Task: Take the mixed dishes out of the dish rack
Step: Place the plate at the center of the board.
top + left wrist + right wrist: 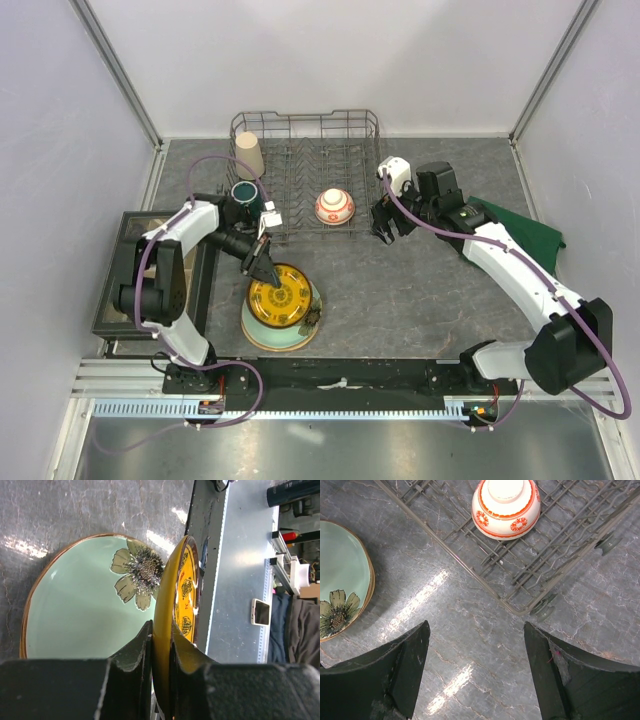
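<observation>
A: Where the left arm folds back over its base and reaches out along 2 o'clock, how does its wrist sit?

B: Bent down toward 5 o'clock. The left gripper is clamped on the rim of the small yellow dark-patterned plate, one finger on each face.

A: And that plate's place?

B: Over the larger pale-green flower plate, which lies on the table at 7 o'clock from the dish rack. I cannot tell whether the two touch.

A: The right arm?

B: It stretches from its base toward 10 o'clock, wrist pointing down. The right gripper hangs with its jaws wide apart and nothing between them, over the table just off the rack's 4 o'clock corner.

A: What sits in the rack?

B: The red-and-white patterned bowl, upside down, at 9 o'clock from that gripper. The tall beige cup is at the 10 o'clock corner, the dark green mug at 8 o'clock.
</observation>
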### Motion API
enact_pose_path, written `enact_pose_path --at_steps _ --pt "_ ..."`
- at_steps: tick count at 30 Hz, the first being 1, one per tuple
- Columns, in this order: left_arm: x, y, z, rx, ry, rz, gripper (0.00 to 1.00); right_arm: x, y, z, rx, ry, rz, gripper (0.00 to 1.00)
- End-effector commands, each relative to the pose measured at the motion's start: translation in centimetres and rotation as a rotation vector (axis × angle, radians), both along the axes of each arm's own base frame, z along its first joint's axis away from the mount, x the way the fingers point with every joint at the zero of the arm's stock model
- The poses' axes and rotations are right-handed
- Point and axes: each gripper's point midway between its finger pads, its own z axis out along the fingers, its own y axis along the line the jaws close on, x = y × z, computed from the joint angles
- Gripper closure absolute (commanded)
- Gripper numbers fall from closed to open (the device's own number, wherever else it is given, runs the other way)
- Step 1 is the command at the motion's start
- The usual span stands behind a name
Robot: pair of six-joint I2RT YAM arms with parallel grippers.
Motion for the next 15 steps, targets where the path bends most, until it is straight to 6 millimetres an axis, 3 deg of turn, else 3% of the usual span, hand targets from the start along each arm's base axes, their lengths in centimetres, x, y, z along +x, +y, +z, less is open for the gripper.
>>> enact_pose_path --at_steps 1,15 --pt "0.9 0.0 -0.8 -0.01 -0.015 -0.021 0.99 0.2 0.2 1.2 0.036 -0.041 0.011 0.16" --pt "0.6 1.4 -5.3 0.113 0.059 -0.036 0.98 0.3 -0.2 1.0 0.042 -0.035 0.001 0.16"
